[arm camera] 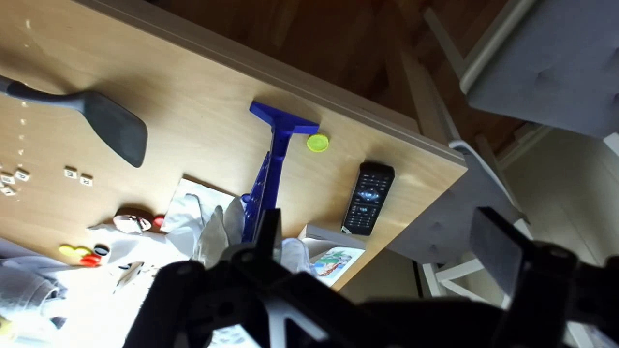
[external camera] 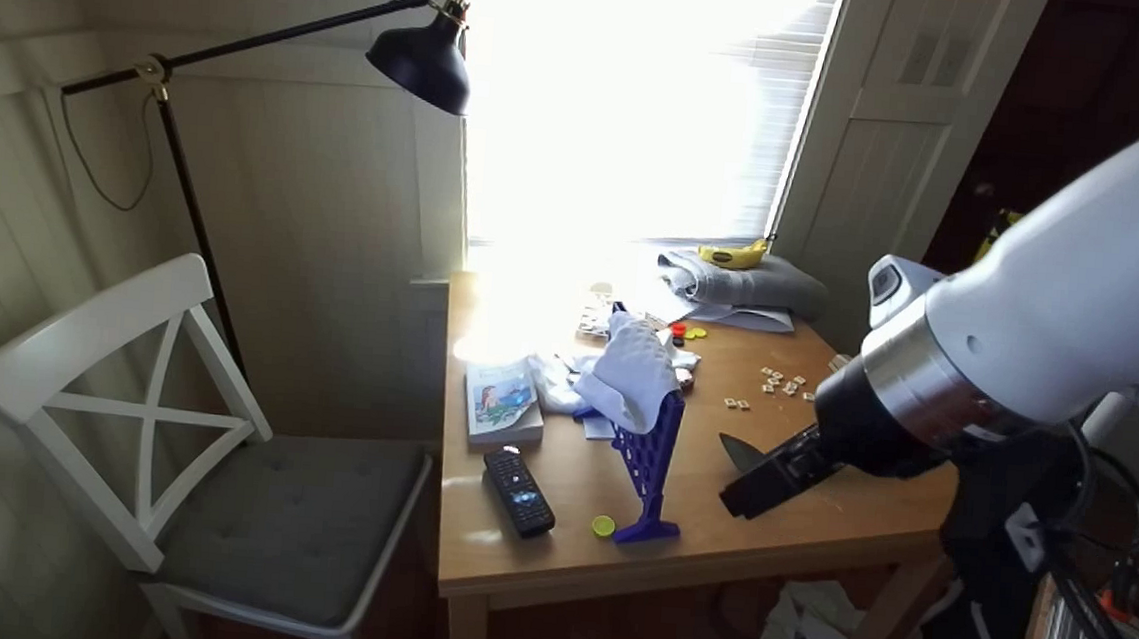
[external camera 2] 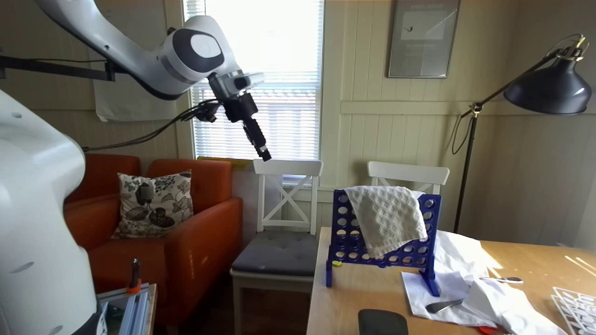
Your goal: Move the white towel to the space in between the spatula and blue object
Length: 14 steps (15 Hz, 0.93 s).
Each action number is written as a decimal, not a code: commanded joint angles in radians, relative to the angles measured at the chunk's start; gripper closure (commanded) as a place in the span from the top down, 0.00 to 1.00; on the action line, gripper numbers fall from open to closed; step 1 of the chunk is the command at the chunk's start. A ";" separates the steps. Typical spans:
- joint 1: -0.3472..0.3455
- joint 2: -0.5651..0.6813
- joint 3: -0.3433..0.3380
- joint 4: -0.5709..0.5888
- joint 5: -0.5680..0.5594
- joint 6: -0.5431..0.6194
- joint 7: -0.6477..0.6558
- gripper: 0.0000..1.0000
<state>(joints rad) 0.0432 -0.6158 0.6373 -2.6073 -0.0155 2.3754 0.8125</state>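
White towel (external camera 2: 390, 221): hanging draped over the blue grid (external camera: 661, 456), cloth falling down both sides; prob. not slipping b/c its wt is balancing across the top edge.
Blue grid: standing upright on its legs on the counter (external camera: 564, 548), so it's acting as a rack & holding the towel up off the surface.
Yellow disc (arm camera: 317, 143): lying flat just beside the grid's foot; prob. not mattering for this job.
Spatula (arm camera: 116, 128): lying flat, well apart from the grid, head end being nearer to it than the handle; prob. marking the far side of the target.
Gap (arm camera: 203, 130): running btwn spatula & grid; towel isn't lying there yet, so the move is prob. still pending.
Claw (arm camera: 379, 232): jaws standing wide apart, nothing btwn them; prob. standing that wide to fit round a fold of cloth.
Towel vs claw: in both exterior views it's hanging well apart from the claw, no contact; in the wrist view only bits are showing, partly hiding behind a jaw, outline not coming clear.
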 commanded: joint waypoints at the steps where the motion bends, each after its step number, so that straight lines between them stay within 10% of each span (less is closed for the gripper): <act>1: -0.115 0.185 0.020 0.163 -0.097 -0.030 0.108 1.00; 7: -0.171 0.476 -0.046 0.396 -0.281 -0.085 0.166 1.00; 14: 0.049 0.760 -0.236 0.632 -0.359 -0.209 0.396 1.00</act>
<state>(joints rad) -0.0142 0.0266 0.4963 -2.1057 -0.3577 2.2468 1.1366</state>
